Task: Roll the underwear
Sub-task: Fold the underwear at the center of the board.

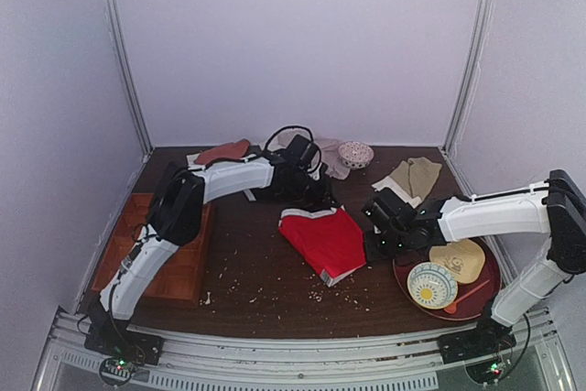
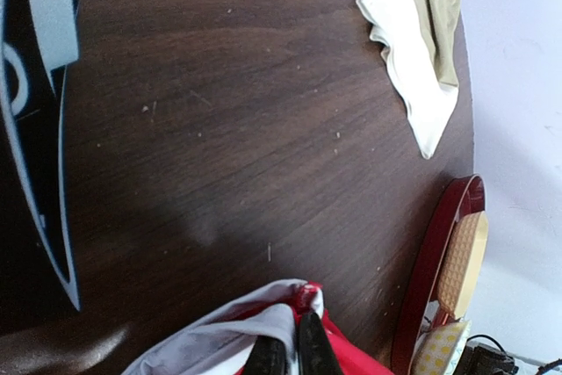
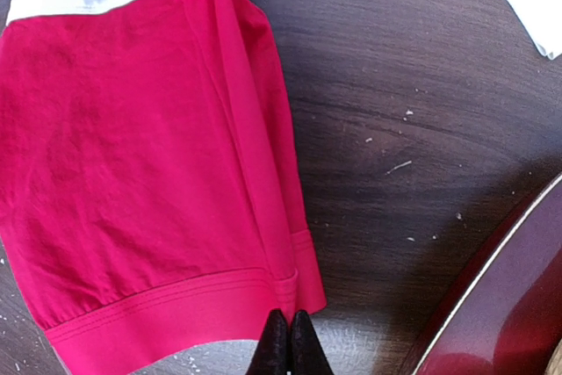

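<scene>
The right hand [image 3: 288,346], closest to its lens, has its fingers pressed together, tips touching the lower hem of the underwear [image 1: 325,240]; whether fabric is pinched I cannot tell. The dark tabletop [image 1: 247,263] carries the underwear, lying mostly flat between both hands. A round red tray [image 1: 476,310] sits right of the underwear. At the waistband, the left hand [image 2: 291,353] clamps bunched fabric.

I read no text, brand, number or sign on anything in my three feeds; the underwear [image 3: 132,173] shows only plain fabric.
</scene>
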Action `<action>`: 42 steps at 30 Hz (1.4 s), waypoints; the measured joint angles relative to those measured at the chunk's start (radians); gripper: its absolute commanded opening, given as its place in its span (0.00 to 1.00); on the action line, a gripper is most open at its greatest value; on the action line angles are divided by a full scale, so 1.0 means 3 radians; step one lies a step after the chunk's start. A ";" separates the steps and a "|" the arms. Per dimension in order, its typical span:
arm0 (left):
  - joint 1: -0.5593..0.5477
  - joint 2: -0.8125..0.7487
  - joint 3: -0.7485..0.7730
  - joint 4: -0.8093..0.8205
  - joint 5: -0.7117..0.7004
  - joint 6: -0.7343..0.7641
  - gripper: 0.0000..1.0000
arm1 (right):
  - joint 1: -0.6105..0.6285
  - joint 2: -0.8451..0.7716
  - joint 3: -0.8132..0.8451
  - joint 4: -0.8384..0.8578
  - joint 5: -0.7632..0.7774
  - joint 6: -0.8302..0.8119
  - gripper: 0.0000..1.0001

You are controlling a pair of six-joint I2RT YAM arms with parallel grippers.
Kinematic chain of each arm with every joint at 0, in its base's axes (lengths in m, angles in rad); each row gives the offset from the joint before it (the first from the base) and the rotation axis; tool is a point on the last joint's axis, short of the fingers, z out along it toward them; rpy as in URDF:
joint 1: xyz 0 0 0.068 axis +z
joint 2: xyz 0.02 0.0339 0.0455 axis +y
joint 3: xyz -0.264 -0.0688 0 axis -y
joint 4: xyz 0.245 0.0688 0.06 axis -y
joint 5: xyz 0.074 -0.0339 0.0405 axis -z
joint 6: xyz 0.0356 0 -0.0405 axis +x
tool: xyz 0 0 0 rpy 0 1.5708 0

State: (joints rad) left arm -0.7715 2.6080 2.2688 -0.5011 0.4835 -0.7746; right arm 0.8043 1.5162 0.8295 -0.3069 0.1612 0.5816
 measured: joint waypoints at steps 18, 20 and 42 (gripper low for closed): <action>0.0017 0.0036 0.0001 0.0191 0.0003 -0.0045 0.35 | -0.0046 0.0001 -0.0061 -0.0015 0.0000 0.0005 0.05; 0.0025 0.0034 0.0001 0.0184 0.0003 -0.0028 0.40 | -0.0046 0.0001 -0.0061 -0.0014 0.0001 0.0006 0.08; -0.0112 -0.1597 -0.1897 0.0006 -0.0039 0.0417 0.32 | -0.0098 -0.0309 0.0065 -0.0161 0.0060 -0.0019 0.33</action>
State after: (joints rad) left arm -0.8051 2.1288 1.6997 -0.4992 0.4717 -0.6495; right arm 0.7750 1.4235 0.8490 -0.3553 0.1791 0.5758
